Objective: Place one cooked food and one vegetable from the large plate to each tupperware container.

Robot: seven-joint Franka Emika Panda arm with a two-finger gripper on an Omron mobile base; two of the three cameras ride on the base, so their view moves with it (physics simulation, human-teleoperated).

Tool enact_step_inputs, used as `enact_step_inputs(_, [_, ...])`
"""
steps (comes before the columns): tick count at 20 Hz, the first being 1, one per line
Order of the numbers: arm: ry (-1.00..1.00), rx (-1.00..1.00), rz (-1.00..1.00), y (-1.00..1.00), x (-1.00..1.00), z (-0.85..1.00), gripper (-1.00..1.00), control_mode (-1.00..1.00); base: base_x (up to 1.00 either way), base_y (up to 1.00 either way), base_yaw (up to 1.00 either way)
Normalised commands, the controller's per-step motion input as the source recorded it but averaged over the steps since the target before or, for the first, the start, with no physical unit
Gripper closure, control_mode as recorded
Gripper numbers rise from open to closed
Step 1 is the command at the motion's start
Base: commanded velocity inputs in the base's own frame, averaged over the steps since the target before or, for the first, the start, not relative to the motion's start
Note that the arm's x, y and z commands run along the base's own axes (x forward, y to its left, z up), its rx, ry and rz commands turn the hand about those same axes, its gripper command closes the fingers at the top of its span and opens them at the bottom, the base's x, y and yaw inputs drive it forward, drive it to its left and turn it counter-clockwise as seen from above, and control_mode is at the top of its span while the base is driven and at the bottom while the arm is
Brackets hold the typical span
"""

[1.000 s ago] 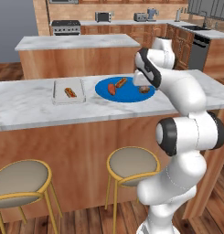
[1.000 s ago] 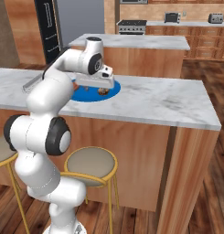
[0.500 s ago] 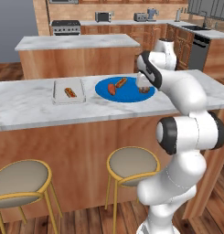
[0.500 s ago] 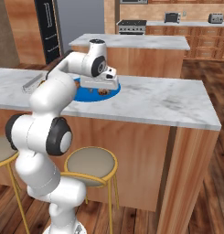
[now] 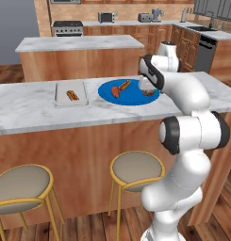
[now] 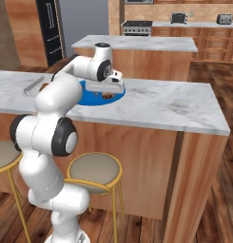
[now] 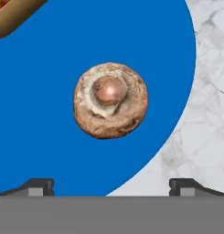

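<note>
Hovering over the mushroom, ready to pick

I've swung the gripper point(image 7: 111, 187), fingers spread wide and empty, down over the plate's point(image 7: 40, 114) right edge since a second ago; the brown vegetable point(image 7: 110, 100) lies centred beneath, so descent comes next.

light: bright, even, no clear source | shadows: faint, soft under counter point(image 5: 51, 113) | glare: none | blur: base views soft, mushroom point(image 7: 110, 100) close-up coarse | edges: undistorted
</note>
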Motion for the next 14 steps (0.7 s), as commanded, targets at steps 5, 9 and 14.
enact_step_inputs(5, [-0.07, 0.0, 0.0, 0.0, 0.28, -0.22, -1.0, -1.0, 0.0, 0.0, 0.0])
enact_step_inputs(9, [-0.02, 0.0, 0.0, 0.0, 0.34, -0.08, -1.0, -1.0, 0.0, 0.0, 0.0])
enact_step_inputs(14, [0.0, 0.0, 0.0, 0.0, 0.4, -0.1, -1.0, -1.0, 0.0, 0.0, 0.0])
